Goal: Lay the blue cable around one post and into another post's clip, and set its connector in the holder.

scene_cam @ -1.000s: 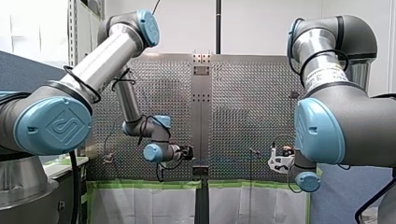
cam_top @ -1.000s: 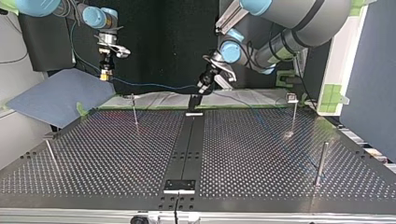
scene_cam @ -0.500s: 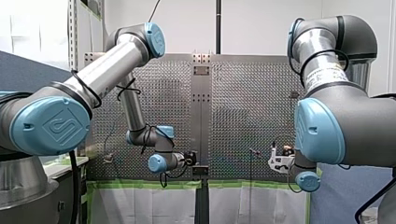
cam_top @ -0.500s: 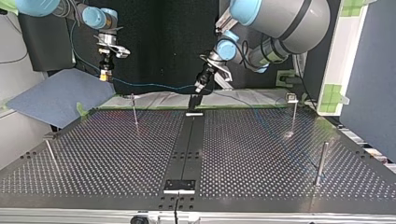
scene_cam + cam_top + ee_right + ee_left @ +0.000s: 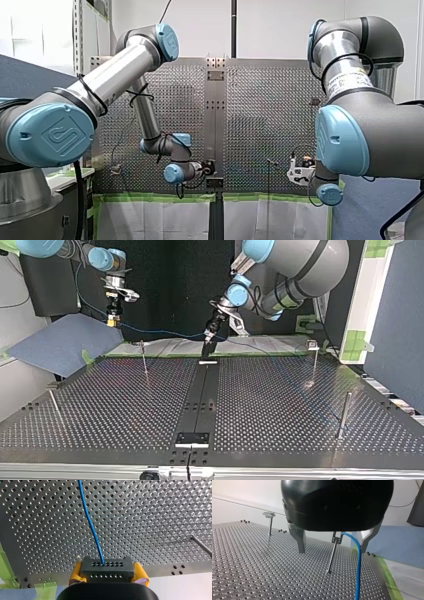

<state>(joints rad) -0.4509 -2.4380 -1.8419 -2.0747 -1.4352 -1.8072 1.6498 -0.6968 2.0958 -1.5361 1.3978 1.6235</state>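
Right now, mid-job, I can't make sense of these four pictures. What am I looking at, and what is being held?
Two robot arms work over a perforated table with thin upright posts. One picture looks from behind the arms, one faces them across the table, and two look from the wrists. The right fingers, yellow-padded, are shut on a black connector. Its blue cable leads to the left fingers, which stand open with the cable passing between them.

my left gripper (image 5: 210, 166) sat low by table's (image 5: 260, 100) centre strip | my right gripper (image 5: 301, 169) hung near thin post (image 5: 270, 163)
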